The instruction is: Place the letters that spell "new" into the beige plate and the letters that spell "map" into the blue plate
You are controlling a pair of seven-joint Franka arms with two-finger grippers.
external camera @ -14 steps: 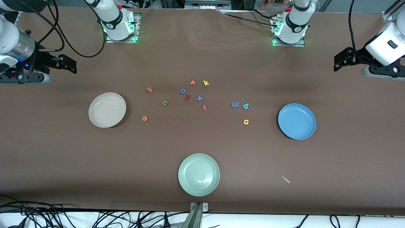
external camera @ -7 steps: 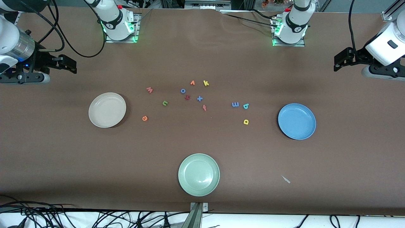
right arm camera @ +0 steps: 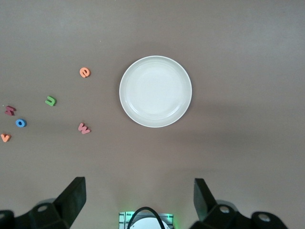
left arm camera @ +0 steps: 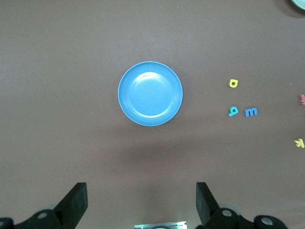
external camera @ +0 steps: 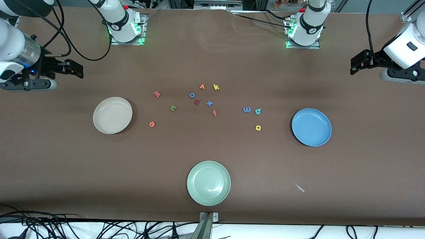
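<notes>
The beige plate (external camera: 112, 115) (right arm camera: 155, 91) lies empty toward the right arm's end. Beside it lie a pinkish-red w (external camera: 157, 94) (right arm camera: 84, 128), a green n (external camera: 173, 108) (right arm camera: 50, 100) and an orange e (external camera: 152, 124) (right arm camera: 84, 72). The blue plate (external camera: 311, 127) (left arm camera: 150, 93) lies empty toward the left arm's end. Near it are a blue m (external camera: 247, 109) (left arm camera: 251, 112), a teal p (external camera: 258, 111) (left arm camera: 233, 111) and a yellow a (external camera: 258, 127) (left arm camera: 233, 83). My right gripper (external camera: 77, 69) (right arm camera: 139, 188) hangs open over bare table at its end. My left gripper (external camera: 355, 66) (left arm camera: 141, 191) hangs open and empty at its end.
A pale green plate (external camera: 208, 183) lies near the front edge. In the middle are a blue o (external camera: 192, 95), an orange v (external camera: 202, 87), a yellow k (external camera: 216, 87), a dark red letter (external camera: 196, 102), a blue x (external camera: 209, 103) and a red letter (external camera: 214, 113). A small scrap (external camera: 299, 188) lies nearer the camera than the blue plate.
My right arm's hand has shifted slightly toward the middle of the table. The left arm, the plates and the letters have not moved.
</notes>
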